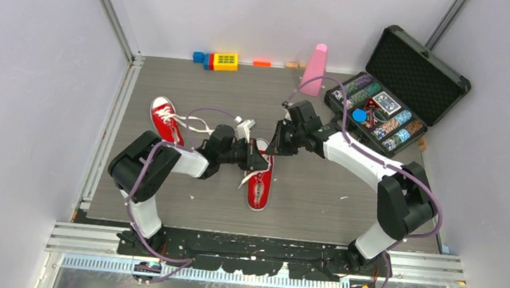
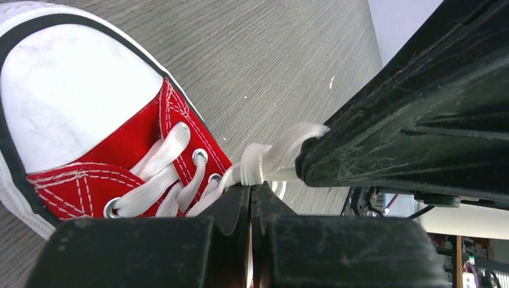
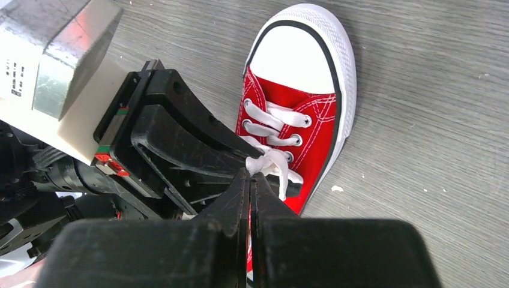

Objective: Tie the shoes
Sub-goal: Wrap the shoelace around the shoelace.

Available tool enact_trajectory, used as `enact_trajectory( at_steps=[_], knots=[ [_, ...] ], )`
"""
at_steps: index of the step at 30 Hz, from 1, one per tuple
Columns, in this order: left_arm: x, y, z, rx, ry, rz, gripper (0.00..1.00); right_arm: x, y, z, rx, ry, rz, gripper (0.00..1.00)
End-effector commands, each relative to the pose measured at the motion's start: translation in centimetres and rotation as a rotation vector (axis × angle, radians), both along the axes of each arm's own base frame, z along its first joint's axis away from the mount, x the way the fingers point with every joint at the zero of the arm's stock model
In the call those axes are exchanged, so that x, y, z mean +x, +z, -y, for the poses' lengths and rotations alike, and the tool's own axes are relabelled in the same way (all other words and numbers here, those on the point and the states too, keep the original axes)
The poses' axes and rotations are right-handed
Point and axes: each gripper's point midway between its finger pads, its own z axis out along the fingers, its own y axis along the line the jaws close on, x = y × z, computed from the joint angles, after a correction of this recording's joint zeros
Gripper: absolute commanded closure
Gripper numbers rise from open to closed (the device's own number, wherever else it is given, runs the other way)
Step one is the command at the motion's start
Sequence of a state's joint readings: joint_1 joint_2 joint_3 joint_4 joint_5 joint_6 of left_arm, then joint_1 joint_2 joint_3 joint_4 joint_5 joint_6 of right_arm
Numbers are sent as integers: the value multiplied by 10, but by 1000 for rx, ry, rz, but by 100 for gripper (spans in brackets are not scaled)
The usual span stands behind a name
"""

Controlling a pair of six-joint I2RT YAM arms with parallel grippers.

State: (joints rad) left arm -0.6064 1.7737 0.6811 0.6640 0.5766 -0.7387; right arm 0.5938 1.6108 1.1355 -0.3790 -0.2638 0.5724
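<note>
The grey table carries the near shoe mid-table and the far shoe up-left, its laces loose. The left gripper and right gripper are each clamped tight on the near shoe's white lace. Best, I judge, to pull apart evenly and low, so the shoe stays down. Count: two shoes, two grippers

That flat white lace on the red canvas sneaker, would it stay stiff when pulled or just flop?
Probably floppy: the flat white lace bends sharply where the left gripper and right gripper pinch it. Its woven look suggests decent grip. The small red canvas sneaker seems light, so a tug might drag it.
</note>
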Motion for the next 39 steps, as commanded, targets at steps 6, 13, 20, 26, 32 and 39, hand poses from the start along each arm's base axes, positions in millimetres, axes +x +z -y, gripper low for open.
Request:
enact_trajectory(
  at_steps=[6, 13, 20, 26, 32, 39],
  knots=[
    [-2, 1, 5, -2, -53, -2, 100, 22, 21, -20, 48, 0, 49, 100],
    [-8, -1, 3, -4, -67, -2, 100, 39, 25, -27, 56, -36, 70, 100],
    [-10, -4, 4, -8, -76, -21, 100, 50, 22, -31, 78, -73, 85, 100],
    [-11, -5, 3, -6, -70, -26, 100, 51, 20, -30, 69, -76, 88, 99],
    [-7, -1, 1, -9, -46, -18, 100, 46, 9, -26, 53, -85, 66, 99],
    [-3, 5, 2, -60, -18, -17, 100, 44, 5, -22, 57, -97, 60, 83]
  ],
)
